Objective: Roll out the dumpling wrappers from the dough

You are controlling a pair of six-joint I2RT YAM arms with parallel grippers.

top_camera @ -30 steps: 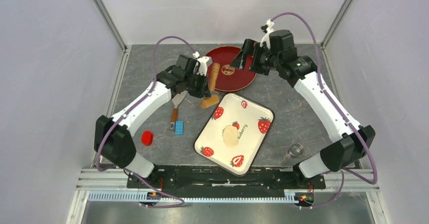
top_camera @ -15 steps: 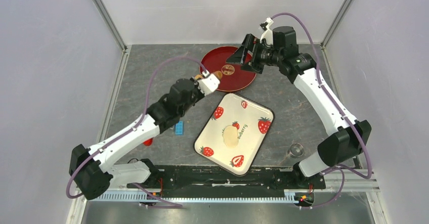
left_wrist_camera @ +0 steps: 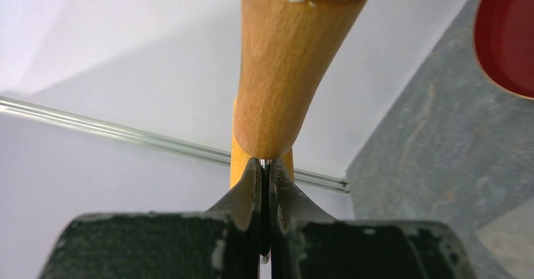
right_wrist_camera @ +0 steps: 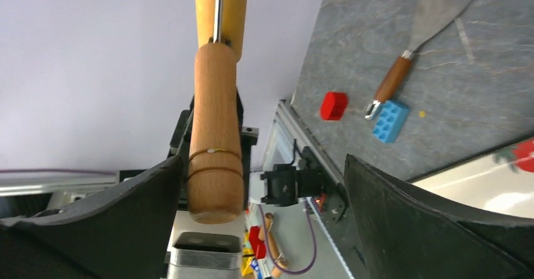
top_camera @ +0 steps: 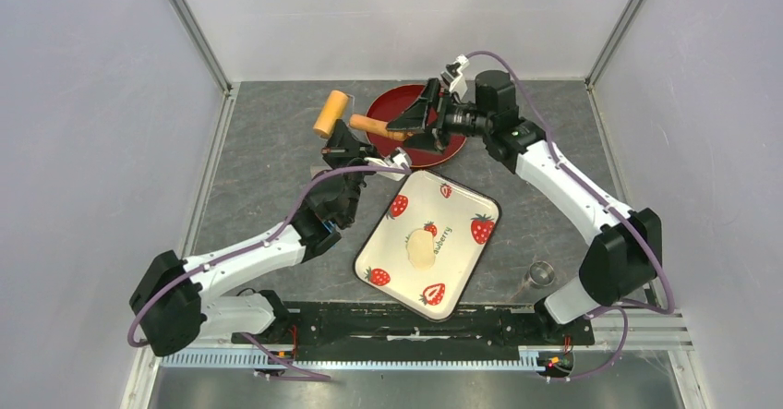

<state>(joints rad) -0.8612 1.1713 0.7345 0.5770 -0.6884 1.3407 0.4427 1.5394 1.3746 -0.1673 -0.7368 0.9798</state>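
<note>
A pale oval of dough [top_camera: 421, 247] lies in the middle of the strawberry tray [top_camera: 464, 201]. No dumpling wrappers are in view. My left gripper [top_camera: 347, 125] [left_wrist_camera: 266, 165] is shut on the thin metal axle of the wooden roller [top_camera: 331, 112], between barrel and handle [left_wrist_camera: 283, 71], and holds it in the air beside the red plate [top_camera: 445, 147]. My right gripper [top_camera: 413, 128] [right_wrist_camera: 263, 165] is open, and the end of the roller's handle [right_wrist_camera: 214, 134] sits between its fingers, close to the left one.
A spatula [right_wrist_camera: 434, 14], a blue brick [right_wrist_camera: 390, 120] and a red block [right_wrist_camera: 334, 104] lie on the grey table left of the tray. A small metal ring cutter [top_camera: 542, 273] stands at the near right. White walls enclose the table.
My left arm has lifted the roller off the table and turned it towards the plate. The right gripper has swung left until its open fingers frame the handle's end.
</note>
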